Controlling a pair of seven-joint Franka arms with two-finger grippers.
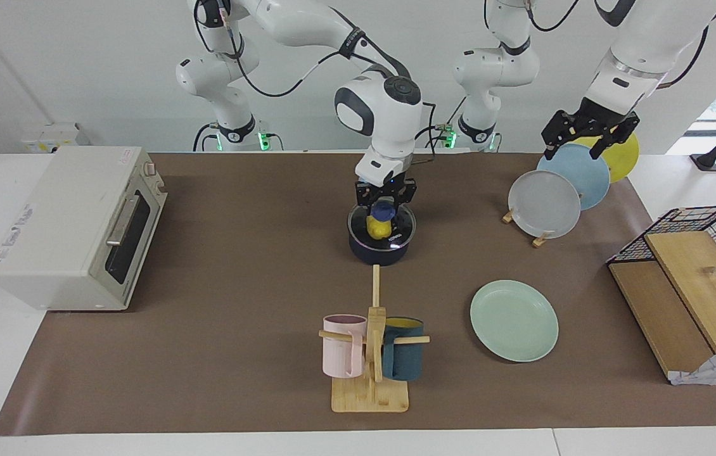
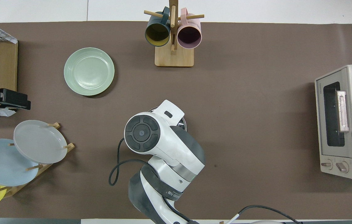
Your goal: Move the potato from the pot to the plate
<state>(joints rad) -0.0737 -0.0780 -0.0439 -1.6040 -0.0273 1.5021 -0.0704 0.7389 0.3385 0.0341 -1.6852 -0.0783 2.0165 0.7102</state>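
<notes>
Nearest the robots, the left hand (image 1: 586, 142) hangs released, fingers spread, over the wooden rack of upright plates (image 1: 545, 204) at the left arm's end of the brown desk (image 1: 237, 285); that arm waits. Farther out, mid-desk, the small bright yellow oval potato (image 1: 377, 228) lies inside the dark navy saucepan, the pot (image 1: 379, 252), under a clear glass lid (image 1: 400, 229) with a blue knob (image 1: 384, 208). The potato looks light, firm and smooth, so probably slippery; a hold across its narrow middle should suit it; the lid looks fragile and has to come off by its knob first. The right arm reaches in steeply, wrist bent straight down, and in the overhead view its bulk covers the pot; the right hand (image 1: 384, 197) sits at the knob, and I cannot tell whether it is clenched on it. Farthest from the robots, toward the left arm's end, the round pale mint-green plate (image 1: 514, 320) lies flat with nothing on it.
</notes>
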